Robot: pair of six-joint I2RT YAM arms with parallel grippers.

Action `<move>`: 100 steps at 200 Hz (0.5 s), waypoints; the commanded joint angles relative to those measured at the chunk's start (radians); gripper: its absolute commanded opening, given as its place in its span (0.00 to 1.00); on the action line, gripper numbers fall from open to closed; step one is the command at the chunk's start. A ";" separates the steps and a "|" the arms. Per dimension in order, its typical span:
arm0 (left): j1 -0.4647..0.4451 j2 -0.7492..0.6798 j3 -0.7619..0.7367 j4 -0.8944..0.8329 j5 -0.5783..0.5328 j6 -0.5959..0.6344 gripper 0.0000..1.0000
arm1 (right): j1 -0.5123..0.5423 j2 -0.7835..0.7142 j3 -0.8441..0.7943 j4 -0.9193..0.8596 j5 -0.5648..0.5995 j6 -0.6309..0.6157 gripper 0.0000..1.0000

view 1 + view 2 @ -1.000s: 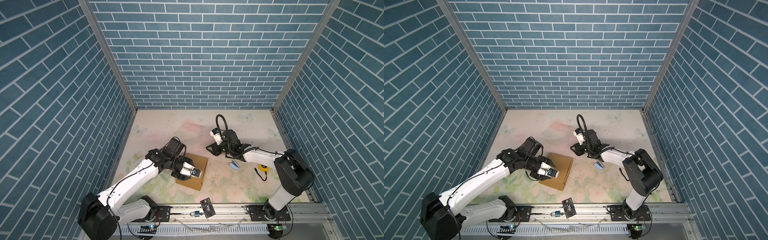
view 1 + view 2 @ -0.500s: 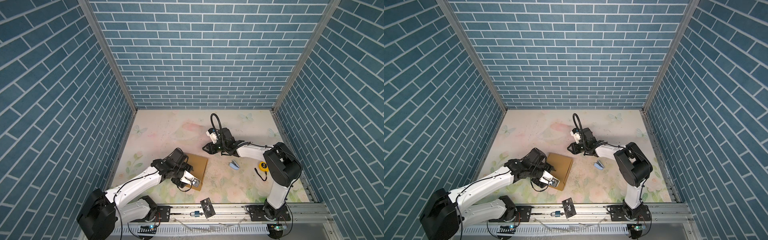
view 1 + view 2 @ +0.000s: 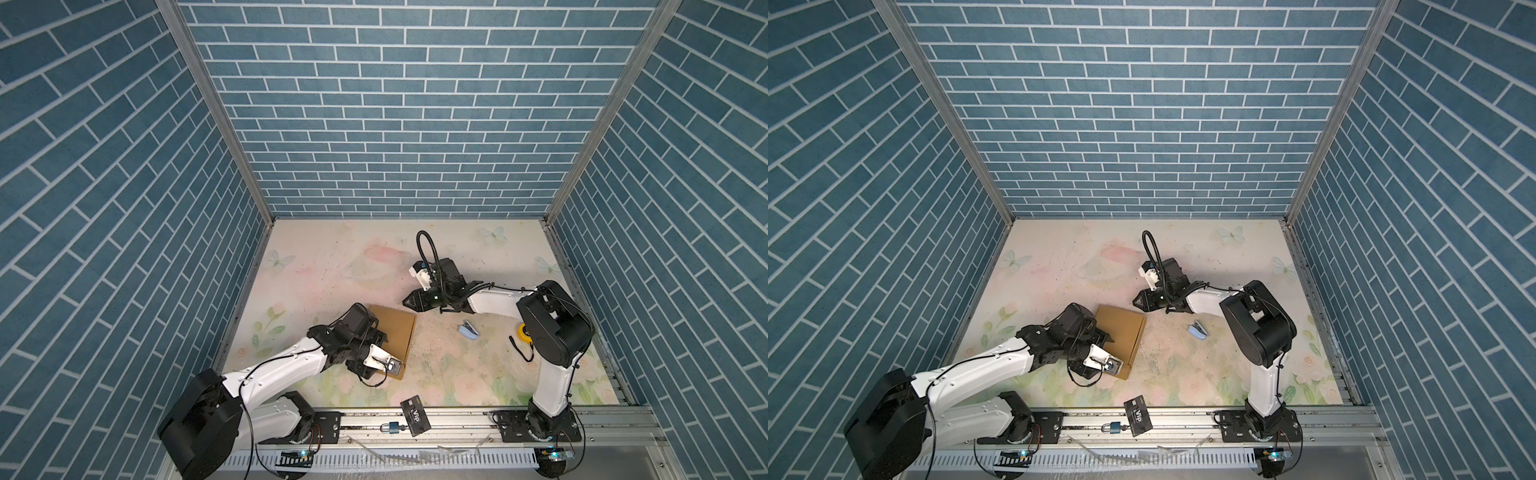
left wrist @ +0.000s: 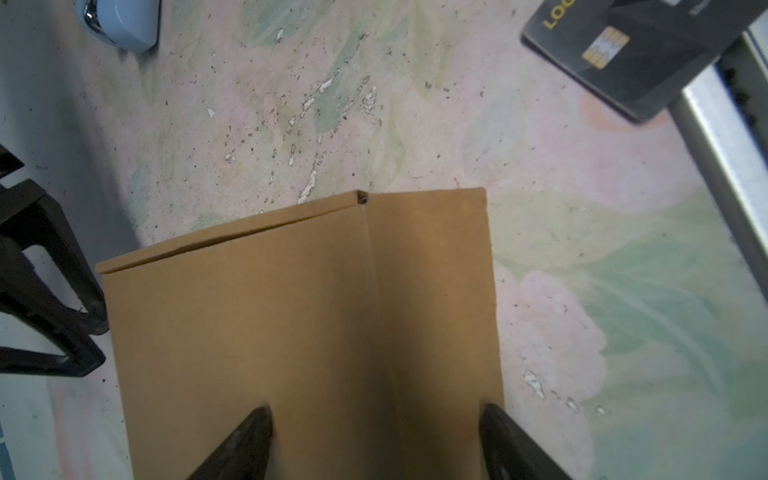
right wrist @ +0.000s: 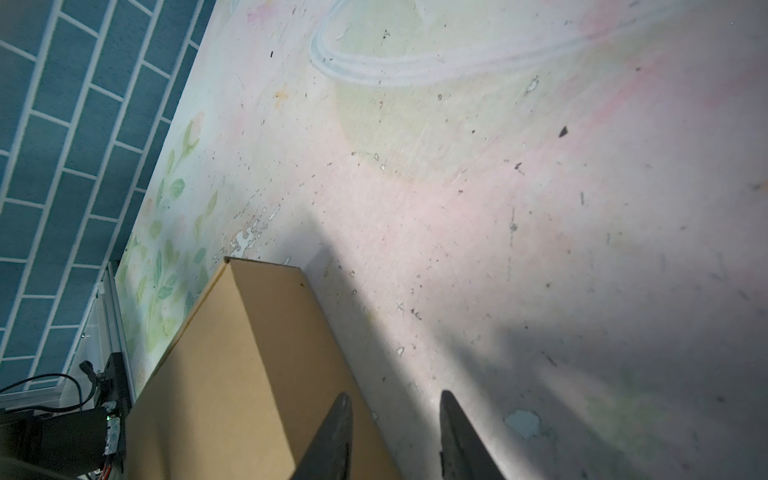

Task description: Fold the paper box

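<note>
- The paper box (image 3: pixel 395 332) (image 3: pixel 1124 332) lies left of centre, toward the front of the floral mat (image 3: pixel 332 266). It is flat, shut and turned a little askew to the walls.
- Its left part is tucked under the left arm (image 3: pixel 282 370); the far edge and the right edge show clean in both top views.
- Bare mat runs from the box's far edge all the way to the back brick wall (image 3: pixel 395 124).
- There is more bare mat on the right, up to the pale blue stapler (image 3: pixel 468 331), which lies well apart from the box.
- The front is tighter: a black card (image 3: pixel 415 420) straddles the mat's front edge and the metal rail (image 3: pixel 457 424), with a small padlock (image 3: pixel 394 427) beside it on the rail.
- The left gripper (image 4: pixel 374 411) has its fingers spread wide. One tip is over the box's top face, the other at the outer edge of the side panel. Nothing is pinched, and I can't tell whether they touch the cardboard.
- The right gripper (image 3: pixel 407 300) (image 5: pixel 395 397) is low over the mat, just off the box's far right corner. Its jaws stand part-way apart and hold nothing; one finger overlaps the box's edge in the wrist view.
- The cardboard is plain tan and matte, with smooth faces, crisp straight creases and square corners.
- A thin dark seam runs along one top edge where the lid meets the wall, with a tiny gap at the corner.
- The mat is printed with pastel flowers; it is scuffed and speckled with chips and white flakes.
</note>
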 commanded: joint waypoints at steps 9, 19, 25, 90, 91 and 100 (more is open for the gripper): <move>-0.006 0.025 -0.018 0.065 -0.057 -0.069 0.78 | 0.017 0.007 -0.025 0.033 -0.040 0.039 0.35; -0.006 0.029 -0.029 0.097 -0.068 -0.072 0.76 | 0.020 0.013 -0.027 0.034 -0.041 0.040 0.35; -0.006 0.032 -0.036 0.114 -0.074 -0.071 0.75 | 0.020 0.017 -0.028 0.035 -0.041 0.041 0.35; -0.004 0.047 -0.061 0.222 -0.163 -0.076 0.62 | 0.023 0.018 -0.068 0.083 -0.053 0.074 0.34; -0.004 0.047 -0.061 0.223 -0.165 -0.075 0.62 | 0.023 0.018 -0.070 0.083 -0.053 0.075 0.35; -0.004 0.048 -0.055 0.233 -0.176 -0.078 0.60 | 0.023 0.014 -0.077 0.094 -0.054 0.081 0.35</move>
